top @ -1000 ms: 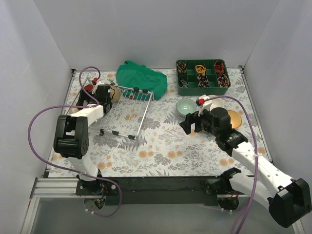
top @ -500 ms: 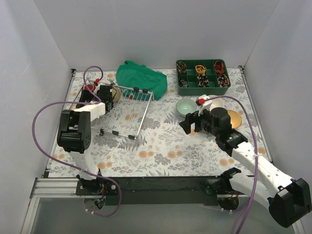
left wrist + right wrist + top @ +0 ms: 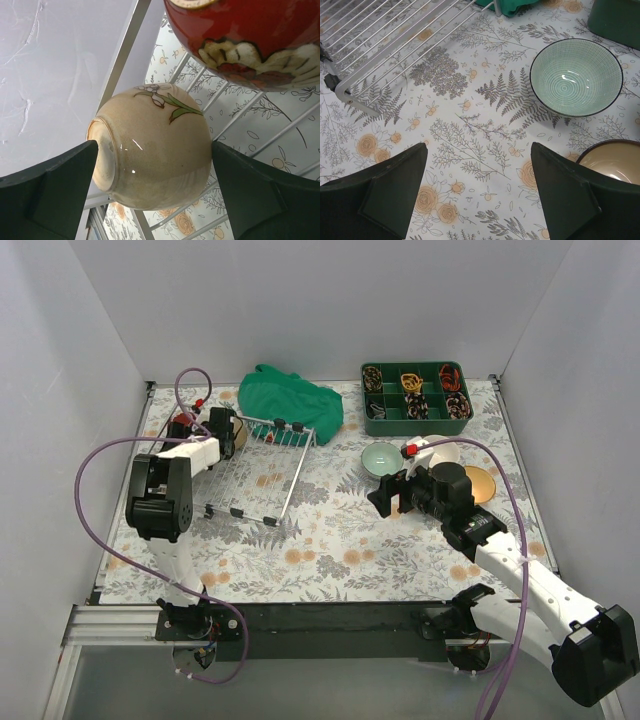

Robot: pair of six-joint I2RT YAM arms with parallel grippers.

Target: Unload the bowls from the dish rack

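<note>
The silver wire dish rack [image 3: 258,472] lies at the left of the table; its wires also show in the left wrist view [image 3: 227,97] and the right wrist view [image 3: 375,42]. My left gripper [image 3: 224,430] is at the rack's far left end. It is open, and its jaws [image 3: 154,146] straddle a beige bowl [image 3: 155,165] with a painted flower, lying on its side on the wires. A red bowl [image 3: 250,40] with pale floral marks sits just beyond it. My right gripper [image 3: 386,496] is open and empty [image 3: 479,150] above the mat.
A pale green bowl [image 3: 381,457] [image 3: 576,75], a pale bowl [image 3: 441,452] and a tan bowl [image 3: 479,483] stand on the mat by the right gripper. A brown-rimmed beige bowl [image 3: 615,162] shows at the right wrist view's edge. A green cloth [image 3: 290,400] and a green compartment tray [image 3: 415,398] lie at the back.
My left gripper has barely moved at the back left end of the rack. The right arm has barely moved.
</note>
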